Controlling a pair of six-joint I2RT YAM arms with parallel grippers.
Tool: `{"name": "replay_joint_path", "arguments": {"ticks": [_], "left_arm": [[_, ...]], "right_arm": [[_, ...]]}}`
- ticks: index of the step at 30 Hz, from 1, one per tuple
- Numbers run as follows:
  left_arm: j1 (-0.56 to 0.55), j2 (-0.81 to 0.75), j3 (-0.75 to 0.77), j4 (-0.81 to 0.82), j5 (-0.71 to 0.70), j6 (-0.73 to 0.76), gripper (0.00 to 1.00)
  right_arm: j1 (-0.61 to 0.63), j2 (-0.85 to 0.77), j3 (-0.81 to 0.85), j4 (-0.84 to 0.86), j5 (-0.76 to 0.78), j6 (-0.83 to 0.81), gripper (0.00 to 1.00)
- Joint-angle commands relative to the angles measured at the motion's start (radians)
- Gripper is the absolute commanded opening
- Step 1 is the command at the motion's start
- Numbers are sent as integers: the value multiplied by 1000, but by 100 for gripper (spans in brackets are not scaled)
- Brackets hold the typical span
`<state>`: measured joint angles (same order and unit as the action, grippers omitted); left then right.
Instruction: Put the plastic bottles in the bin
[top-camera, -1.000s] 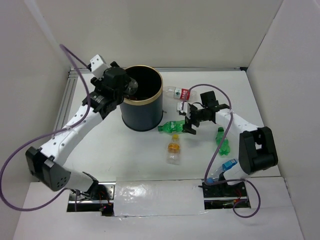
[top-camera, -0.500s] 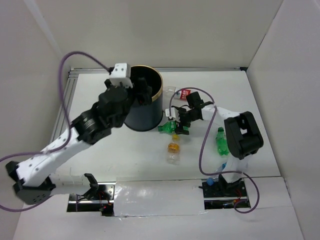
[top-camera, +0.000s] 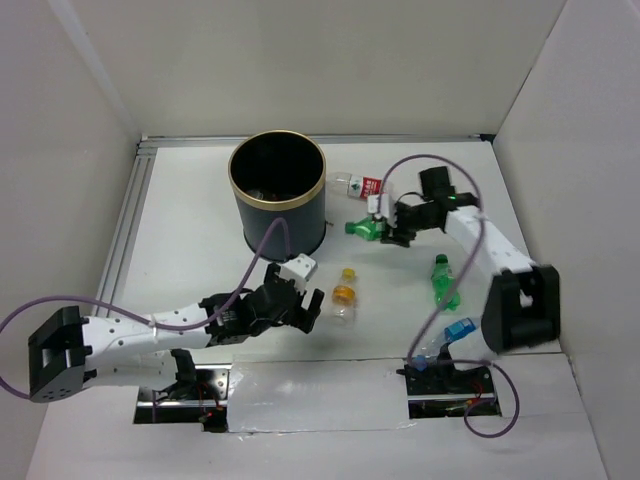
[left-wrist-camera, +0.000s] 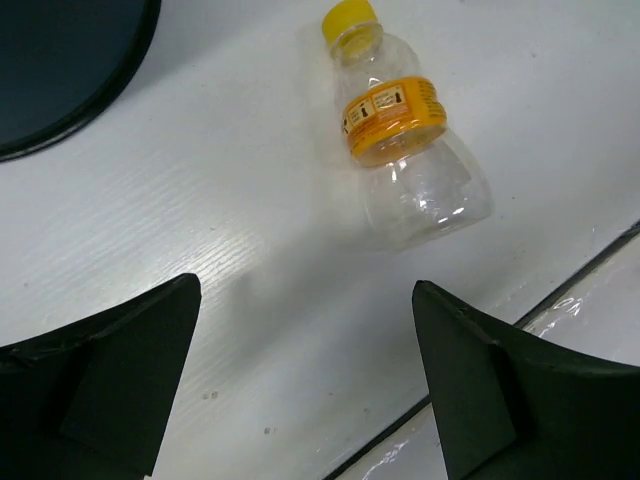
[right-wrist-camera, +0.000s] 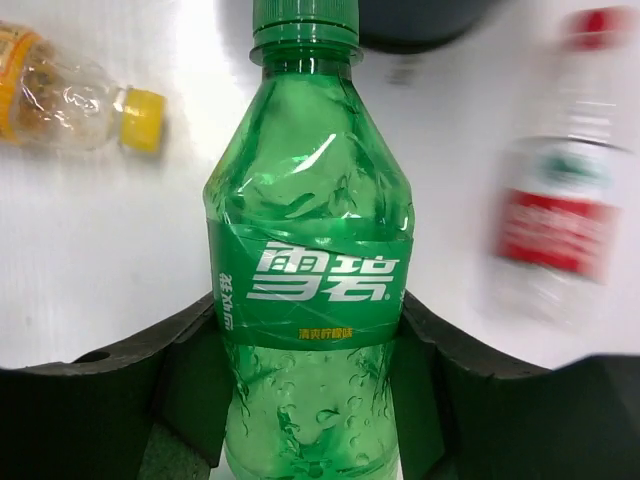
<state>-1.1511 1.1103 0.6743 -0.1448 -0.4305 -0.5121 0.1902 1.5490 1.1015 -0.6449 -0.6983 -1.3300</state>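
- Green crumpled plastic bottle with a white-lettered green label (right-wrist-camera: 310, 270) is squeezed between the black fingers of the right gripper (top-camera: 386, 232), with the pads pressed against both its sides. It is to the right of the bin, cap pointing toward it. It is off the tabletop.
- Tall dark navy cylindrical bin with a gold rim (top-camera: 285, 228) stands upright at the back left of the white table (top-camera: 200, 250).
- Left gripper (top-camera: 303, 306) hangs low over the table in front of the bin, its jaws spread wide apart with nothing between them.
- Clear plastic bottle with a yellow cap and orange label band (left-wrist-camera: 405, 150) lies on its side just beside the left gripper, apart from its fingers.
- Clear bottle with a red-and-white label (top-camera: 358, 185) lies just right of the bin, behind the held bottle.
- Second green bottle (top-camera: 444, 280) lies further right beside the right arm, well apart from the bin.
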Motion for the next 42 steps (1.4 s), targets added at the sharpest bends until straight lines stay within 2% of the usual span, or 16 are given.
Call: {"name": "replay_joint_path", "arguments": {"ticks": [1,6,9,14,19,20,23,26,29,30,32,33,35,36,40,42], "left_arm": [[-10,17,-19,306,12,-29,100],[-10,185,-7,396,22,3,100],[-10,250,34,396,22,3,100],[-10,338,70,422,32,-16,100],[-10,462,162,335,-65,-64,100],[-10,485,182,311,-85,-65,100],[-10,591,238,251,-116,-74,98],[-10,678,286,229,-106,-74,88],[-10,703,320,176,-96,-88,58],[-10,714,320,156,-117,-101,47],[-10,714,353,88,-163,-112,26],[-10,714,363,68,-172,-112,21],[-21,633,375,54,-200,-112,16],[-21,593,384,54,-200,-79,12],[-21,392,474,100,-266,85,10],[10,335,560,143,-310,164,10]], "right_arm": [[-80,-260,73,-131,-138,-69,6],[-60,-232,286,63,-236,188,9],[49,-63,518,152,-225,371,17],[239,205,867,194,-169,500,29],[327,450,1112,96,-135,619,93],[327,450,1123,96,-113,650,98],[315,402,1048,183,-42,784,100],[269,317,967,222,119,938,100],[177,225,887,170,164,989,100],[137,202,826,151,254,1009,100],[83,146,772,65,310,1046,93],[54,131,712,35,365,1064,85],[-36,91,655,-62,381,1088,67],[-67,91,628,-93,396,1101,66],[-217,65,470,-220,442,1101,68],[-244,65,430,-271,476,1101,75]]}}
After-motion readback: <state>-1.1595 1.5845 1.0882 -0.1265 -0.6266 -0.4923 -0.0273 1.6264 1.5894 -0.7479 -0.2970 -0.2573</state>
